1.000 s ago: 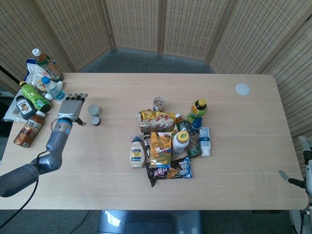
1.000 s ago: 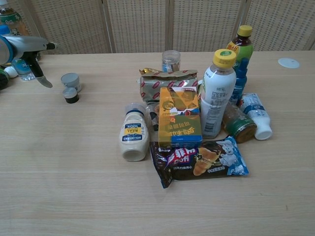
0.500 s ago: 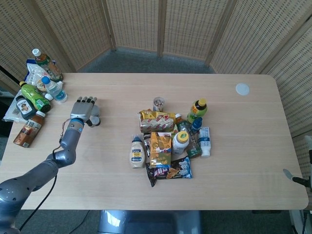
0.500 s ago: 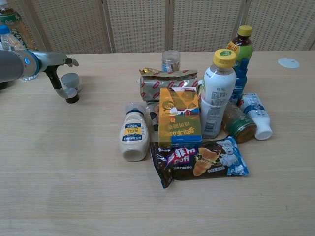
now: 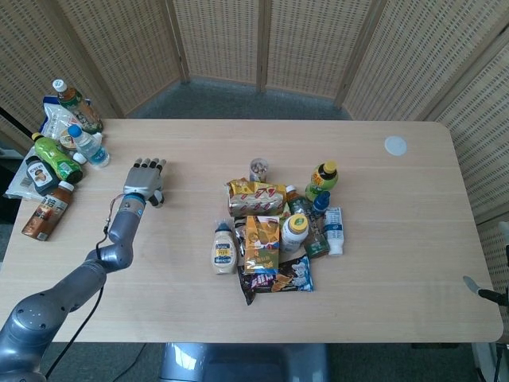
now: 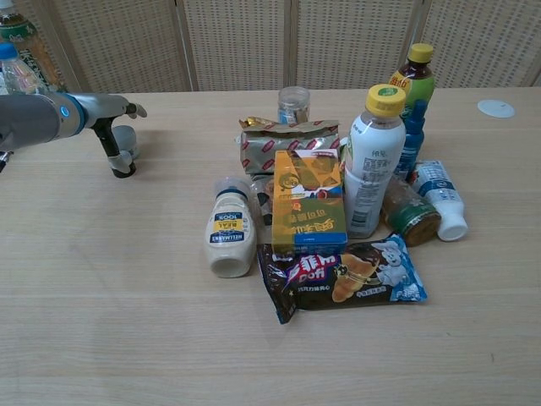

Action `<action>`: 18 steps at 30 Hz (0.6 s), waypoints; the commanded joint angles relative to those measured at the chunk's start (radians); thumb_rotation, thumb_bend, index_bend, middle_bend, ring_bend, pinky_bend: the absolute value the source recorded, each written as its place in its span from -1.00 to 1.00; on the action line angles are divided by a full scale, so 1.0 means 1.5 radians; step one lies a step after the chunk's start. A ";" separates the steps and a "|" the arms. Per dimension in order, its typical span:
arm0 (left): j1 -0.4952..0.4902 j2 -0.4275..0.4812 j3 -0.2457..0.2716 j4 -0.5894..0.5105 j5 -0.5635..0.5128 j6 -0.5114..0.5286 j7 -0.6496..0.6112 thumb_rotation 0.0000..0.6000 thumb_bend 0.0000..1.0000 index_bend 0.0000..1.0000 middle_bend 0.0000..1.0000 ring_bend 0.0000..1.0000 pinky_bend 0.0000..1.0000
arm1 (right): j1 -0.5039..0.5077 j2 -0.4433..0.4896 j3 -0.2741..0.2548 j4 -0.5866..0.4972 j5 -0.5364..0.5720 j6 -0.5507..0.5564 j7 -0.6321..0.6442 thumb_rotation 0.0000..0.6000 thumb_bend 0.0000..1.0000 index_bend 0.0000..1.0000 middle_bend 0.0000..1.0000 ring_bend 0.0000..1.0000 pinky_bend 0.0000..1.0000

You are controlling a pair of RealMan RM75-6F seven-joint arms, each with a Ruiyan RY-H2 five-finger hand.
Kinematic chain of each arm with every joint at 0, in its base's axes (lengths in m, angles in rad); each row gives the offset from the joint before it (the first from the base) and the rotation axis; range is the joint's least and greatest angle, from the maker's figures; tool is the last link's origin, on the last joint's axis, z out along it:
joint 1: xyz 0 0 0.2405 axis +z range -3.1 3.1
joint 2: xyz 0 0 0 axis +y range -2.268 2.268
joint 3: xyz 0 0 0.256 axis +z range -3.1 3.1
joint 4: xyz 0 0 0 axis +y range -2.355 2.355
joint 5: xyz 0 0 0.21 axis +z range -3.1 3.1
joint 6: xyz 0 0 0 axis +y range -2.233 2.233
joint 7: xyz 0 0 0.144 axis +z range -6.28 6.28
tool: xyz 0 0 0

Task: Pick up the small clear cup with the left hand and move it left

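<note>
Small clear cup (image 6: 127, 140): we find it on the far left part of the table, standing upright, mostly hidden behind the left hand. A second little cup with a dark base (image 6: 123, 170) sits just in front of it, touching or nearly so.

Left hand (image 5: 144, 180): in the head view we see it palm down directly over both cups, fingers stretched forward side by side. In the chest view the thumb (image 6: 112, 145) angles down in front of the clear cup, its tip at the dark-based cup. We cannot tell whether the hand grips the cup or only rests over it.

Left arm (image 5: 75, 280): we see it reach in from the lower left corner, grey, with a blue ring at the wrist.

Right hand: only a thin dark tip (image 5: 479, 290) shows at the right edge in the head view; we cannot tell how its fingers lie.

Table (image 5: 159, 302): pale wood.

Left edge: a cluster of bottles and packets (image 5: 56, 155), well apart from the hand.

Centre: we see a heap of groceries, well right of the cups, including a mayonnaise bottle (image 6: 230, 233), an orange box (image 6: 308, 203), a dark snack bag (image 6: 342, 277), a white yellow-capped bottle (image 6: 376, 161) and a small jar (image 6: 293, 105) behind.

Far right corner: a white disc (image 5: 395, 145) lies alone.
</note>
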 commanded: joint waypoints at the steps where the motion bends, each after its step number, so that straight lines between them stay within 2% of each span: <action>1: 0.000 -0.005 -0.003 0.004 0.001 -0.003 0.000 1.00 -0.99 -1.00 -1.00 -1.00 -1.00 | 0.000 0.000 0.000 0.000 0.000 0.000 0.001 1.00 -1.00 -1.00 -1.00 -1.00 -1.00; 9: 0.002 -0.003 -0.012 -0.015 0.000 -0.007 0.000 1.00 -1.00 -1.00 -1.00 -1.00 -1.00 | -0.002 0.003 0.002 0.000 0.000 0.002 0.007 1.00 -1.00 -1.00 -1.00 -1.00 -1.00; 14: 0.009 0.028 -0.013 -0.086 -0.015 -0.001 0.005 1.00 -1.00 -1.00 -1.00 -1.00 -0.99 | -0.004 0.005 0.002 -0.003 -0.005 0.006 0.010 1.00 -1.00 -1.00 -1.00 -1.00 -1.00; 18: 0.014 0.060 0.001 -0.155 -0.043 0.013 0.024 1.00 -1.00 -1.00 -1.00 -1.00 -0.91 | -0.006 0.007 0.001 -0.006 -0.009 0.010 0.012 1.00 -1.00 -1.00 -1.00 -1.00 -1.00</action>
